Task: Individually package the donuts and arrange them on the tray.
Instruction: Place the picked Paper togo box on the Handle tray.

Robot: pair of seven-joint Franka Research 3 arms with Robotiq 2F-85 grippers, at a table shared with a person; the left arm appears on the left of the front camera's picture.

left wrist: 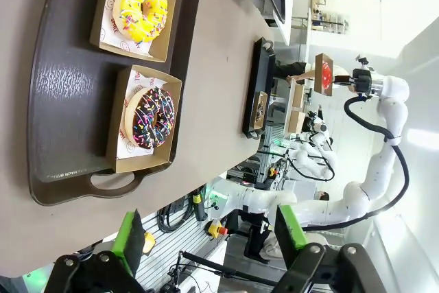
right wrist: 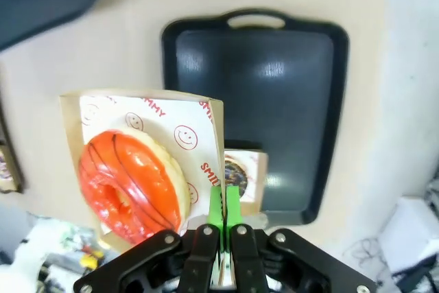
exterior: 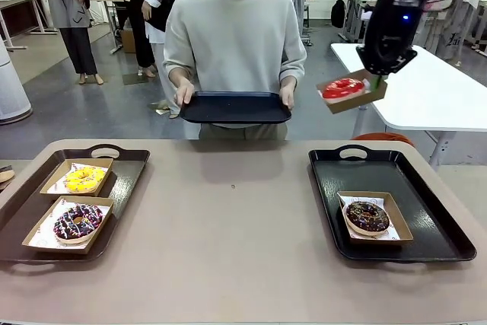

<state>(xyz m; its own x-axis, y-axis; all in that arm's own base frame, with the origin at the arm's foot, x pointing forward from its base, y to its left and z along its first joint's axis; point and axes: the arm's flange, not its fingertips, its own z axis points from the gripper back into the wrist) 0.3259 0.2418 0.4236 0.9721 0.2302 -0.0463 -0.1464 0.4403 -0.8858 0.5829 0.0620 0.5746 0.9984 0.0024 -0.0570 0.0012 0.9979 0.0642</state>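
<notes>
the right tool (right wrist: 223, 228) is clamped on the wall of a cardboard box (exterior: 358, 90) holding the red donut (exterior: 343, 87), raised above the bench (exterior: 228, 226) near the person's tray (exterior: 236, 106); the left tool (left wrist: 206, 238) hangs wide open, holding nothing

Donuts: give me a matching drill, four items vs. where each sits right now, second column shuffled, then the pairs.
Column 1
1. yellow donut
2. red donut
3. chocolate donut with dark sprinkles
4. person's black tray

Column 2
A. boxed, alone on the right-hand table tray
B. held in both hands above the table's far edge
C. boxed, in the air, box edge pinched by the right gripper fingers
D. boxed, far box on the left-hand table tray

Pairs: 1-D, 2-C, 3-A, 4-B
</notes>
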